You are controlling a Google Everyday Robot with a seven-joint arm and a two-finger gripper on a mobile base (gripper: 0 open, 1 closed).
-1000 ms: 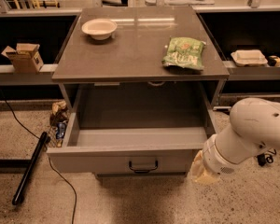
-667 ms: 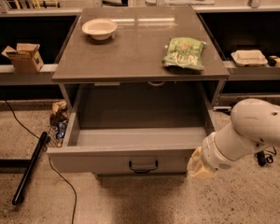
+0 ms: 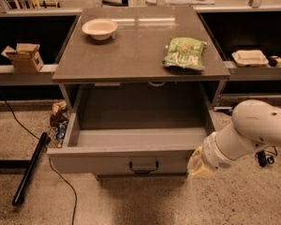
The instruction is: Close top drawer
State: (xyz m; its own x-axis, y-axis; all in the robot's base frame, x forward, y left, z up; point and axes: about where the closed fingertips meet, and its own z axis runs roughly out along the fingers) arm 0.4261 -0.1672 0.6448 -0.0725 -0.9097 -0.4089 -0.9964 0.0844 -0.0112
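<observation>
The top drawer [image 3: 103, 163] of the grey cabinet is pulled far out, and its deep boxy inside is empty. Its flat front faces me with a small dark pull handle [image 3: 144, 166] at the centre. My gripper [image 3: 197, 166] is at the end of the white arm, low at the right end of the drawer front, touching or very close to it. The gripper's tip is in view at the lower left of the cream wrist. No lower drawer fronts show under the open drawer.
On the cabinet top [image 3: 131, 55] lie a white bowl [image 3: 99, 28] and a green snack bag [image 3: 184, 54]. A cardboard box [image 3: 24, 56] sits on the left shelf, a white container [image 3: 249, 57] on the right shelf. A black pole [image 3: 30, 168] and cable lie on the floor at left.
The arm's wrist has moved a little left and down, towards the right end of the drawer front. The drawer has not visibly moved.
</observation>
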